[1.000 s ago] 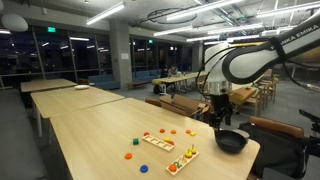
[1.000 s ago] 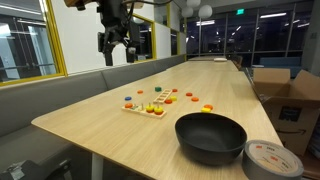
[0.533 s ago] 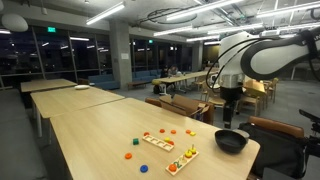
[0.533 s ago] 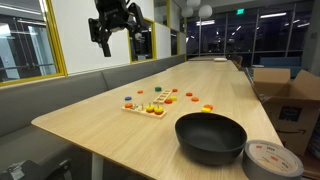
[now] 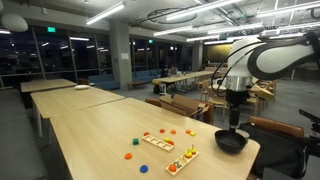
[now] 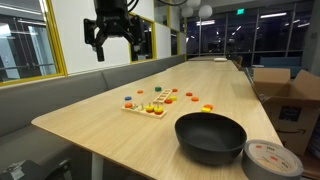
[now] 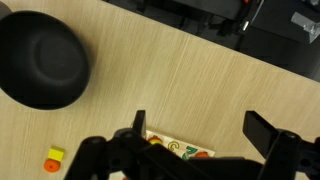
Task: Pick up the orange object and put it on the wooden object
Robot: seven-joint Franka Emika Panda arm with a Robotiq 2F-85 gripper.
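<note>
One black two-fingered gripper (image 6: 110, 38) hangs high above the long pale wooden table (image 6: 110, 125). Its fingers (image 6: 97, 45) are spread wide with nothing between them. The wrist view agrees: both fingers stand far apart at the lower edge, and nothing is held.

We find the small flat orange disc (image 5: 129, 155) lying on the tabletop, well apart from the gripper and off to one side of the wooden pieces. The small pale wooden block with coloured pegs standing on top (image 5: 182, 159) sits near the table's front edge in that exterior view. The thin flat wooden board with red and orange dots (image 5: 158, 141) lies just beside the block; we cannot tell whether they touch. Disc and block are apart, and a small blue disc (image 5: 143, 168) lies between them, nearer the edge.

The round black bowl (image 5: 232, 141) stands at the end of the table and shows in both exterior views. A round grey tin (image 6: 272, 160) sits just beside it.

In the wrist view, the bowl fills the upper left. A strip of pale wood with coloured pieces (image 7: 182, 151) shows between the fingers; we cannot tell which wooden piece it is. A small orange-and-yellow piece (image 7: 53, 158) lies at the lower left.
</note>
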